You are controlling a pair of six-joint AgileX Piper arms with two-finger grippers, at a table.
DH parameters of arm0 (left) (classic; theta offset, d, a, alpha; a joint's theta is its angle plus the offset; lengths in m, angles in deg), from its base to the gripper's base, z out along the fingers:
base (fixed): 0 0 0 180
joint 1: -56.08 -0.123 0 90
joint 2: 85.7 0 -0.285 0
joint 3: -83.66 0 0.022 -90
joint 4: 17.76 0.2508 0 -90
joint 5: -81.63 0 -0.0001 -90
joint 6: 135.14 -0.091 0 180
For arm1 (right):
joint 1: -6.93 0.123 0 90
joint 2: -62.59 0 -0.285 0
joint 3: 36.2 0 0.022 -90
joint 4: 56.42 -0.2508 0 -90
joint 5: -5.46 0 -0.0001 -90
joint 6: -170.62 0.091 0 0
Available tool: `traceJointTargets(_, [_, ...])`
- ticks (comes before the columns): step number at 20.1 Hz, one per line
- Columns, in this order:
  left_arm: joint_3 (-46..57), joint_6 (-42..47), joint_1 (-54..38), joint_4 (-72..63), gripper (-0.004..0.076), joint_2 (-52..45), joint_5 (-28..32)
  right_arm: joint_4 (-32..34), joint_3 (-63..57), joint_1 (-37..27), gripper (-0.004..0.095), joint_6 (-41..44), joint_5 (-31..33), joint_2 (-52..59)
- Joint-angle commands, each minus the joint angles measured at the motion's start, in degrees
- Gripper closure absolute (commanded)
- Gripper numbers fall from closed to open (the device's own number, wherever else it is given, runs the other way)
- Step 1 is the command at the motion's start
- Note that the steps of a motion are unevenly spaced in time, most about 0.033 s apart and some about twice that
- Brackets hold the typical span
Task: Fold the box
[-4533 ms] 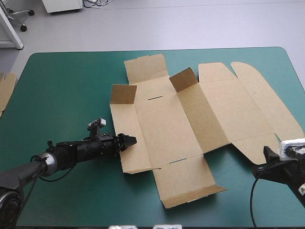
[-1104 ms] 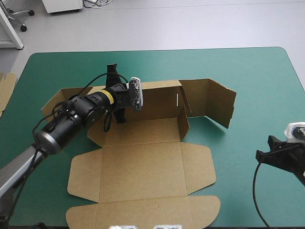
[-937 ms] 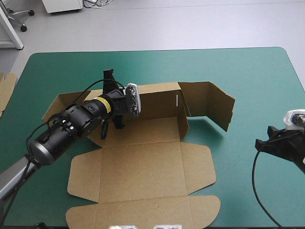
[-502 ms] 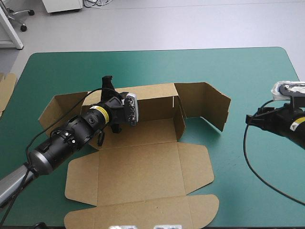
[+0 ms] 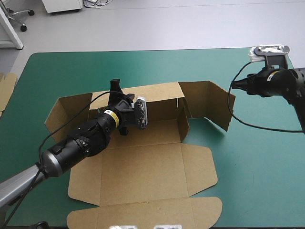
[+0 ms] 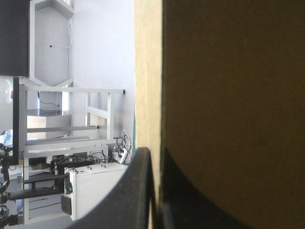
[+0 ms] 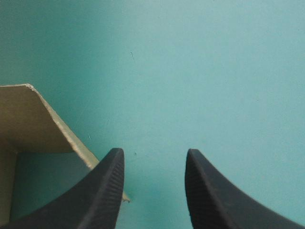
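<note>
Box [image 5: 143, 167] of brown board, upright walls

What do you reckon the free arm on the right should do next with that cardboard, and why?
Probably ease the right gripper onto the standing end flap and swing it inward. Its fingers are open and empty, the flap's corner sits just beside them, and the left gripper pinches the back wall of the box.

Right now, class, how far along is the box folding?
Done: the box has its back wall upright. In hand: the left gripper is shut on that wall's top edge; the right gripper, open, hovers by the right flap. Left: the front panels lie flat.
</note>
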Motion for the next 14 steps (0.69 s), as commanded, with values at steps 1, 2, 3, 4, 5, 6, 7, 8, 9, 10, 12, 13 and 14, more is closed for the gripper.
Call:
traceJointTargets(1, [-0.98,10.22,2.06,4.67,0.0738,-0.46,-5.00,-0.76,6.64,-0.13,0.0524,-0.92,-1.70,-1.72])
traceJointTargets(2, [-0.98,10.85,2.78,5.24,0.0738,-0.46,-5.18,-0.76,7.79,-0.26,0.0524,-0.92,-1.59,-2.53])
traceJointTargets(3, [-0.98,13.43,4.19,6.68,0.0738,-0.46,-5.34,-1.28,10.64,-1.08,0.0526,-1.50,-1.01,-4.59])
traceJointTargets(4, [-0.98,14.61,5.17,7.09,0.0738,-0.46,-5.97,-2.30,11.97,-1.79,0.0526,-1.83,-0.66,-5.66])
traceJointTargets(5, [-0.98,17.04,7.13,8.69,0.0738,-0.37,-8.97,-5.07,14.50,-4.13,0.0526,-3.42,-0.40,-7.97])
traceJointTargets(6, [-0.98,18.48,7.87,9.80,0.0738,-0.26,-10.66,-6.30,15.43,-5.02,0.0526,-4.28,-0.27,-8.95])
traceJointTargets(7, [-0.98,21.86,9.39,12.97,0.0738,-0.26,-13.49,-11.80,17.82,-8.18,0.0526,-6.68,0.69,-11.58])
traceJointTargets(8, [-0.98,24.54,10.28,15.81,0.0738,-0.26,-15.14,-16.87,19.62,-10.36,0.0526,-9.28,2.02,-13.87])
traceJointTargets(9, [-0.98,26.88,10.68,17.73,0.0738,-0.17,-15.93,-19.97,20.66,-11.80,0.0526,-11.38,3.06,-15.53])
traceJointTargets(10, [-0.98,27.82,10.82,19.11,0.0738,-0.03,-16.37,-22.94,21.86,-12.47,0.0526,-13.40,3.86,-17.60])
traceJointTargets(12, [-0.98,27.82,10.82,19.83,0.0738,0.84,-17.28,-24.66,23.52,-12.63,0.0530,-14.93,3.98,-20.75])
traceJointTargets(13, [-0.98,27.82,10.82,19.80,0.0738,1.25,-17.17,-25.81,24.30,-12.63,0.0532,-15.62,3.87,-22.23])
traceJointTargets(14, [-0.98,27.82,10.82,20.75,0.0738,1.69,-15.52,-28.16,25.47,-12.63,0.0532,-16.74,3.87,-24.31])
